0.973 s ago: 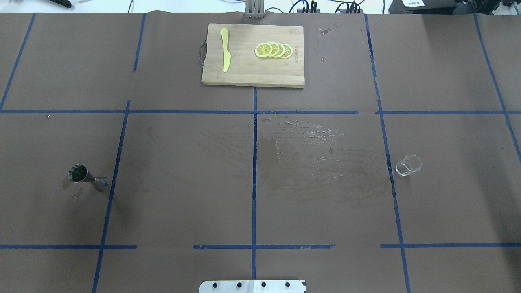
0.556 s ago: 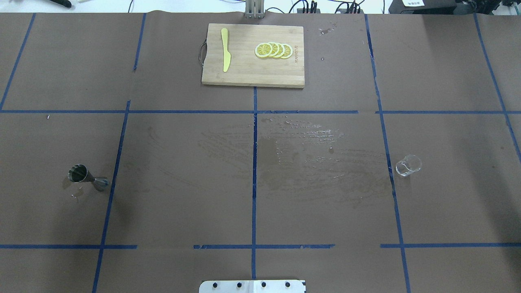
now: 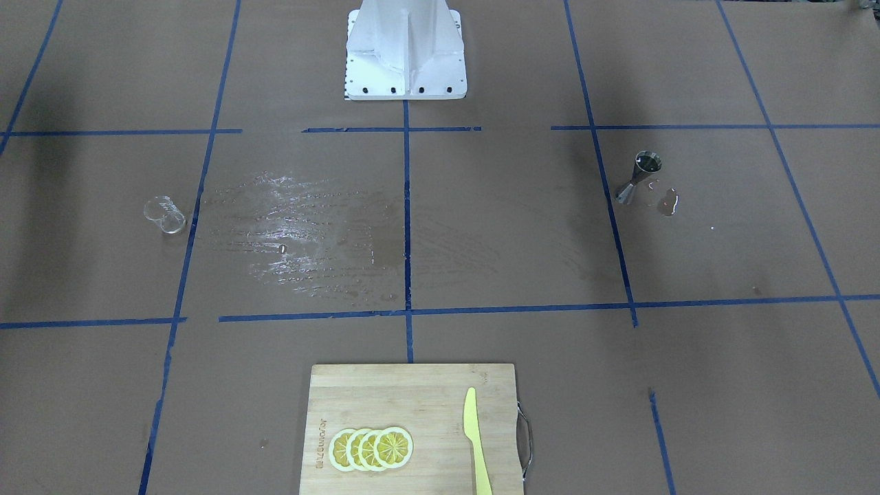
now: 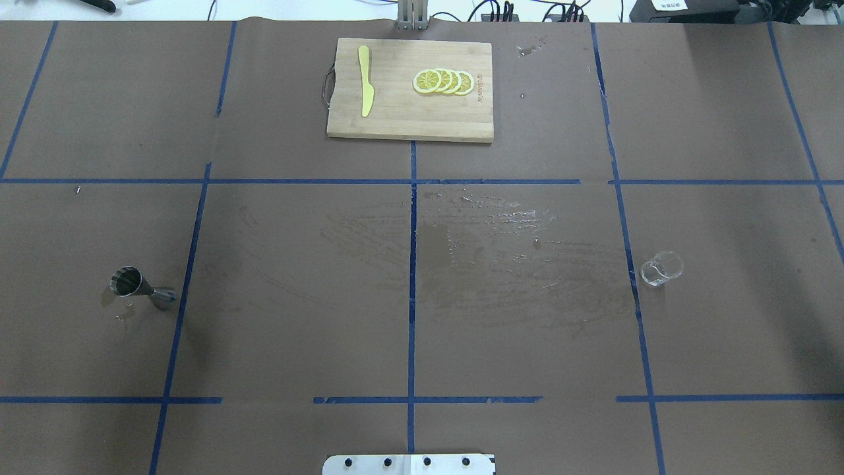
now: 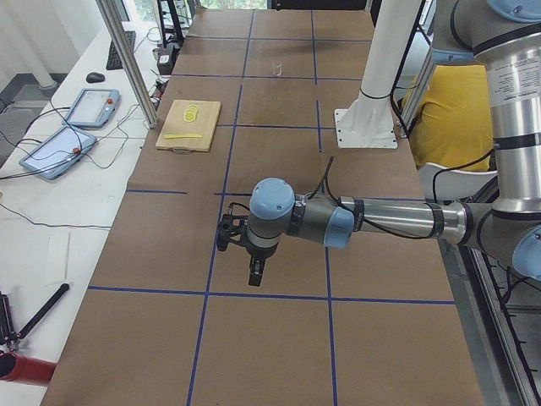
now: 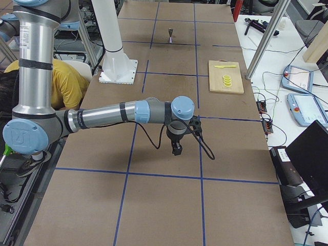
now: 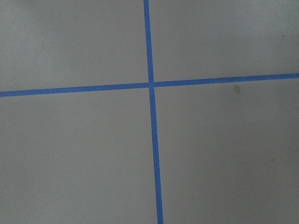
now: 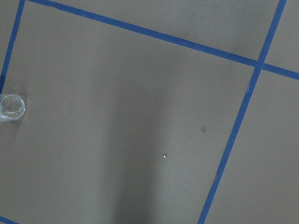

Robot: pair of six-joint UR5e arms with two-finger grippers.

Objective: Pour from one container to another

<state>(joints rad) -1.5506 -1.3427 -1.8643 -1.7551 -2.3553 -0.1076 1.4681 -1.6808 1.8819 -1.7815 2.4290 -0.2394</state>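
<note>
The clear glass cup (image 4: 661,268) stands on the right side of the brown table; it also shows in the front view (image 3: 165,214) and at the left edge of the right wrist view (image 8: 11,107). The steel jigger (image 4: 135,287) stands upright far to the left (image 3: 639,177), with a small puddle (image 3: 667,203) beside it. Neither gripper is near either container. My left gripper (image 5: 254,272) hangs over bare table in the left side view, and my right gripper (image 6: 177,148) does the same in the right side view. I cannot tell whether either is open or shut.
A wooden cutting board (image 4: 395,119) at the far centre carries lemon slices (image 4: 443,81) and a yellow knife (image 4: 364,79). A wet smear (image 4: 501,251) covers the table's middle. The robot base (image 3: 405,48) stands at the near edge. A person in yellow (image 6: 66,84) sits behind the robot.
</note>
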